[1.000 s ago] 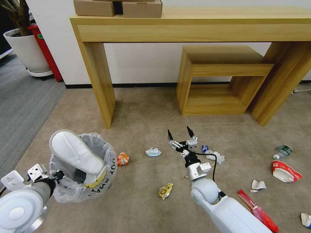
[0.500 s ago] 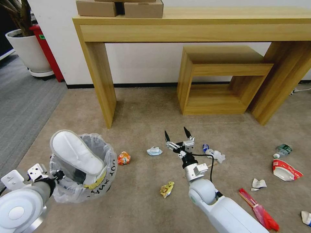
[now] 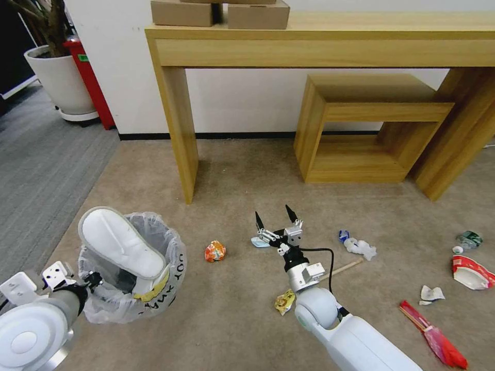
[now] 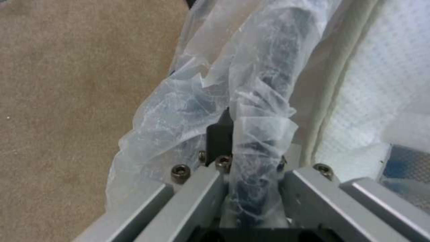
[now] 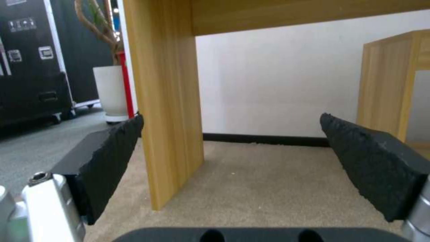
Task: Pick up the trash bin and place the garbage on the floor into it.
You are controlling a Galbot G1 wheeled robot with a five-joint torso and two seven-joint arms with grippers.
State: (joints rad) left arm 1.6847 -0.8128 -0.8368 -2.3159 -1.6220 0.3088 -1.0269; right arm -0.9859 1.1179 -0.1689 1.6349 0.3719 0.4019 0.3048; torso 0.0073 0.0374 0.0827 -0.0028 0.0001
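Your left tool is clamped on the bag-wrapped rim of the trash bin, which sits over the floor with one white slipper propped upright inside it. Your right tool hangs with its fingers spread wide and nothing between them, on the far side of the bin from your left tool, just above a pale blue crumpled scrap. Taking the bin as your landmark: an orange wrapper lies nearest it, the yellow wrapper next to your right forearm, and beyond them the wooden stick, crumpled white paper, a red-white paper bowl and a red wrapper are well apart from it. The bin looks light but its crinkly liner is likely slippery, so a pinch through plastic onto the hard rim seems the safest hold. The wrappers and paper should be featherlight and soft; take them by a raised fold. The wooden worktop stands behind the litter.
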